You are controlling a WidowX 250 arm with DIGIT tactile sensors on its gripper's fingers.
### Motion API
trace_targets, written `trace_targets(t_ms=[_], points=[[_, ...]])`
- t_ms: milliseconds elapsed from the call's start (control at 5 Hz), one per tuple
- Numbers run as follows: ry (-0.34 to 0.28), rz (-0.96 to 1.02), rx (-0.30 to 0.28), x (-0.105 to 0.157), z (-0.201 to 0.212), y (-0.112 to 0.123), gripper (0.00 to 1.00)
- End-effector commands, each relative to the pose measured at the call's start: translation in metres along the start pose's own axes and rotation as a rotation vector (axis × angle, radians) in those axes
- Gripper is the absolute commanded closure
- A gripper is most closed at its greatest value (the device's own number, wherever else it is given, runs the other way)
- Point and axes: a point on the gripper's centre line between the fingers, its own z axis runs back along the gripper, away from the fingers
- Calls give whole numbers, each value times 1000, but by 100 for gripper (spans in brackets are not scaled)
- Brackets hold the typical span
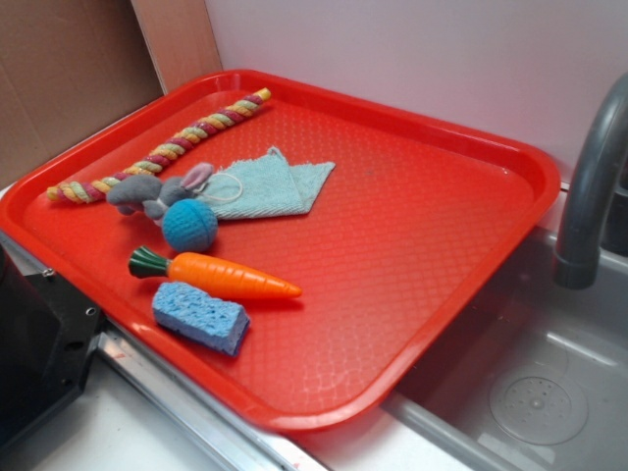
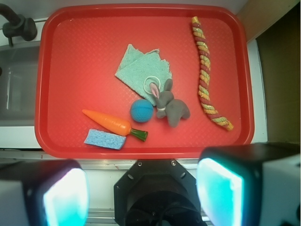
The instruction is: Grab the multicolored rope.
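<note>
- Red plastic tray [image 2: 56, 56], textured base, resting over the edge of a steel sink [image 1: 549, 392]; grey faucet [image 1: 589, 196] at the sink side.
- Multicolored rope [image 2: 207, 73]: twisted strands of red-pink, yellow and green, lying flat and nearly straight along one tray edge, just inside the rim; untouched, free of all other items.
- Same rope in exterior view [image 1: 162, 150], running along the far left edge of the tray, one end near the back corner.
- Grey plush rabbit [image 2: 170, 106] just beside the rope, apart from it; pink inner ear visible, head partly over the cloth.
- Pale green cloth [image 2: 141, 70], folded, flat near tray centre.
- Blue ball [image 2: 142, 111] touching or almost touching the rabbit; contact not certain.
- Orange toy carrot [image 2: 109, 122] with green top, lying near the ball.
- Blue sponge [image 2: 106, 139] just beside the carrot, near the tray rim.
- Claw [image 2: 141, 188]: spread wide, released, grasping nothing; two fingers with pale pads at the bottom of the wrist view, positioned outside the tray, well apart from the rope.
- Cardboard panel [image 1: 59, 88] and white wall behind the tray.
</note>
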Motion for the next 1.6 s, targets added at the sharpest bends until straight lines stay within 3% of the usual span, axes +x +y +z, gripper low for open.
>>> trace_targets(t_ms=[0, 200, 400, 600, 800, 1000, 1400], points=[[0, 0, 0, 0, 0, 0, 0], [5, 34, 41, 8, -15, 10, 0], [-46, 83, 83, 22, -39, 30, 0], [-75, 106, 89, 44, -66, 50, 0], [-79, 103, 56, 69, -95, 77, 0], [-69, 153, 71, 88, -122, 103, 0], [-32, 193, 146, 114, -183, 131, 0]])
